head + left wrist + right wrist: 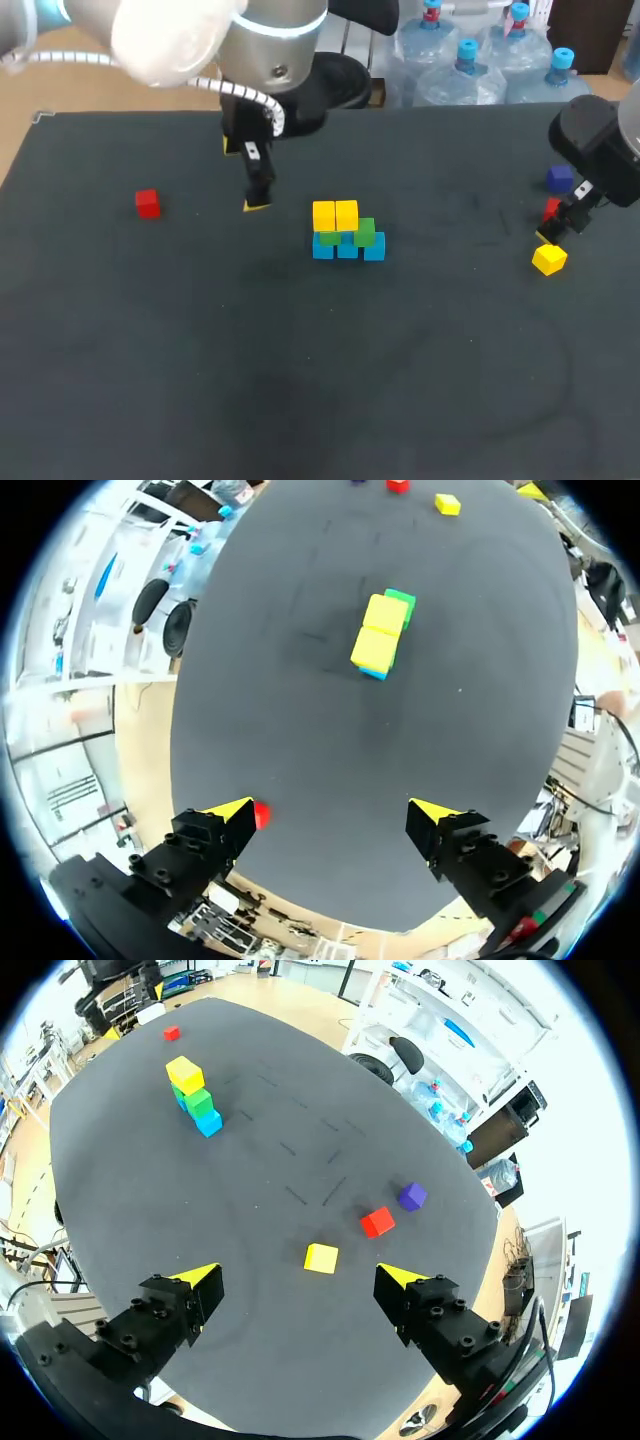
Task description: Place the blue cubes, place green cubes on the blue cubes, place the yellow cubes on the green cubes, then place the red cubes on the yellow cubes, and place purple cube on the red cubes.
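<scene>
Your left end effector (332, 810) hangs released and empty above the desk (200, 350). The stack (380, 635) of blue, green and two yellow cubes sits ahead of it, and a lone red cube (261, 815) lies out beside one finger. Your right end effector (300, 1278) is released too. A loose yellow cube (321, 1258) lies just ahead of it, with a second red cube (377, 1222) and the purple cube (412, 1196) beyond.

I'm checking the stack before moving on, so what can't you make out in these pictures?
Head view: the yellow cubes cover most of the green cubes, so their count is unclear.
Head view: the right fingers partly hide a red cube.
Left wrist view: the other red cube sits partly behind a left finger.
</scene>
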`<state>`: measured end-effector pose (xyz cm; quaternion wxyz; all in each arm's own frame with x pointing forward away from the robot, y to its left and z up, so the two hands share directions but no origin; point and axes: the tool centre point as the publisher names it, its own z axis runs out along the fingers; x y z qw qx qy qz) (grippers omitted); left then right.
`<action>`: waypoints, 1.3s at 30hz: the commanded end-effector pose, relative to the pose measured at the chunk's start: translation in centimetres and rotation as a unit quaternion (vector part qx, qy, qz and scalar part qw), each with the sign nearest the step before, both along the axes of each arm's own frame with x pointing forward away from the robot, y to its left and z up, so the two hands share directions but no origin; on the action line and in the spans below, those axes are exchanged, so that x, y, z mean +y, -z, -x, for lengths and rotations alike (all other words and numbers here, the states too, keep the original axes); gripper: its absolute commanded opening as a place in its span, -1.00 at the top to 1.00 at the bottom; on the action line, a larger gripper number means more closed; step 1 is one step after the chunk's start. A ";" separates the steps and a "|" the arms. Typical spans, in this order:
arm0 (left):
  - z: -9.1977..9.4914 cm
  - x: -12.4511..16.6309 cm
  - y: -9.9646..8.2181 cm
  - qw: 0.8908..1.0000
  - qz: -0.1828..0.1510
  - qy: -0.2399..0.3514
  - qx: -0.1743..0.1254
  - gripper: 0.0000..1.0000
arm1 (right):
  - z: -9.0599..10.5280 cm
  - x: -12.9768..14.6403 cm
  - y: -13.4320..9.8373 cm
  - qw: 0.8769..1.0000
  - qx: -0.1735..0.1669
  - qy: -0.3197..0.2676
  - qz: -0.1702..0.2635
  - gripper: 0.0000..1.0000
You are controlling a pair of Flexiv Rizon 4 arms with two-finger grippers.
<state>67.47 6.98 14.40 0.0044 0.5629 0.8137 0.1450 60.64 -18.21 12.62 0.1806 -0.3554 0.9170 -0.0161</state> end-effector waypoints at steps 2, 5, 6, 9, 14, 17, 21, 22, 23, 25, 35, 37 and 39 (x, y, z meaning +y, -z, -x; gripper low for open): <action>1.2 1.3 0.4 0.999 0.004 -0.013 -0.041 -1.00 | 0.1 0.0 0.1 1.000 -0.002 0.001 0.000 -1.00; 1.3 1.5 0.8 0.999 0.007 -0.022 -0.041 -1.00 | 0.1 0.0 0.1 1.000 -0.002 0.001 0.000 -1.00; 1.4 1.5 0.9 0.999 0.006 -0.022 -0.041 -1.00 | 0.1 0.0 0.1 1.000 -0.002 0.001 0.000 -1.00; 1.7 1.0 1.2 0.999 0.012 -0.013 -0.039 -1.00 | 0.1 0.0 0.1 1.000 -0.002 0.001 0.000 -1.00; 2.4 0.5 1.7 0.999 0.008 -0.010 -0.031 -1.00 | 0.1 0.0 0.1 1.000 -0.002 0.001 0.000 -1.00; 2.8 0.7 2.2 0.999 0.000 -0.023 -0.022 -1.00 | 0.1 0.0 0.1 1.000 -0.002 0.001 0.000 -1.00; 3.3 1.6 3.0 0.999 0.000 -0.055 -0.001 -1.00 | 0.1 0.0 0.1 1.000 -0.002 0.001 0.000 -1.00; 3.4 1.9 3.1 0.998 -0.004 -0.062 0.001 -1.00 | 0.1 0.0 0.1 1.000 -0.002 0.001 0.000 -1.00; 3.5 2.1 3.1 0.998 -0.002 -0.064 -0.001 -1.00 | 0.1 0.0 0.1 1.000 -0.002 0.001 0.000 -1.00; 3.6 2.6 3.0 0.998 0.007 -0.070 -0.003 -1.00 | 0.1 0.0 0.1 1.000 -0.002 0.001 0.000 -1.00; 3.6 4.4 -0.7 0.993 0.033 -0.073 -0.087 -1.00 | 0.1 0.0 0.1 1.000 -0.002 0.001 0.000 -1.00; 3.5 4.5 -1.4 0.992 0.051 -0.068 -0.094 -1.00 | 0.1 0.0 0.1 1.000 -0.002 0.001 0.000 -1.00; 3.5 4.6 -1.9 0.991 0.045 -0.066 -0.107 -1.00 | 0.1 0.0 0.1 1.000 -0.002 0.001 0.000 -1.00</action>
